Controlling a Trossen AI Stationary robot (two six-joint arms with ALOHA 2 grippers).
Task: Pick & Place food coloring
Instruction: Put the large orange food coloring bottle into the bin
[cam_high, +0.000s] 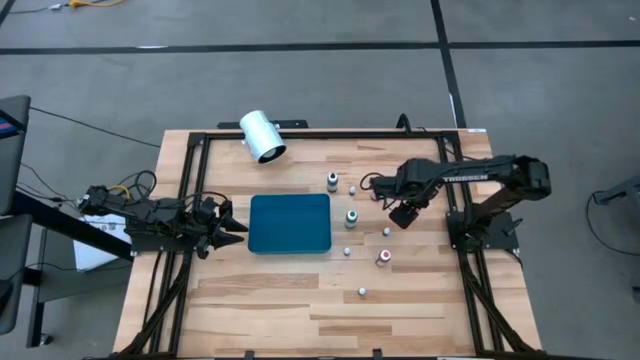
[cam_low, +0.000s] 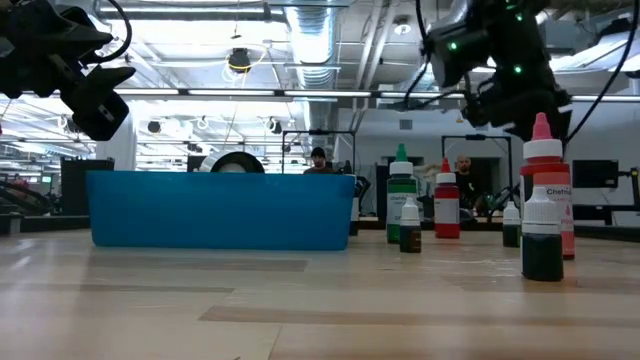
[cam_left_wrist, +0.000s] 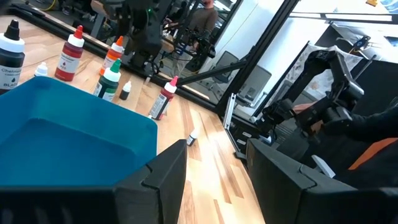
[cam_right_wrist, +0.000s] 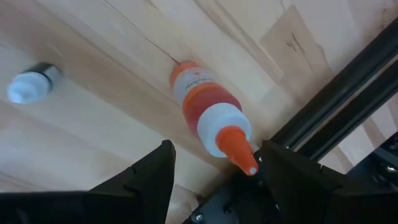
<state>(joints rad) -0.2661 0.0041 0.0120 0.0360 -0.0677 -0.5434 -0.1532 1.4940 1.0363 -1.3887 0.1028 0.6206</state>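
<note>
A: What should the robot do well right now?

B: The right gripper (cam_right_wrist: 211, 168) hangs over an orange bottle (cam_right_wrist: 211, 115). The bottle stands in the middle of the right wrist view. The robot should put one finger on each side of it, go straight down, and squeeze gently so it does not tip.

A: Are the fingers open?

B: Yes. They are about half open with nothing between them yet.

A: Where are the other bottles?

B: In the high view they stand in the middle right of the frame, right of the blue tray (cam_high: 290, 223). There is a black-top bottle (cam_high: 332, 181), a green-top bottle (cam_high: 351, 216) and a red-top bottle (cam_high: 383, 257). None are in the tray.

A: How is the right arm posed?

B: It reaches in from the right of the high view, bent, with the gripper (cam_high: 403, 212) pointing down.

A: And the left arm?

B: The left gripper (cam_high: 226, 226) waits just left of the tray, raised and flat. Its fingers are open and hold nothing.
</note>
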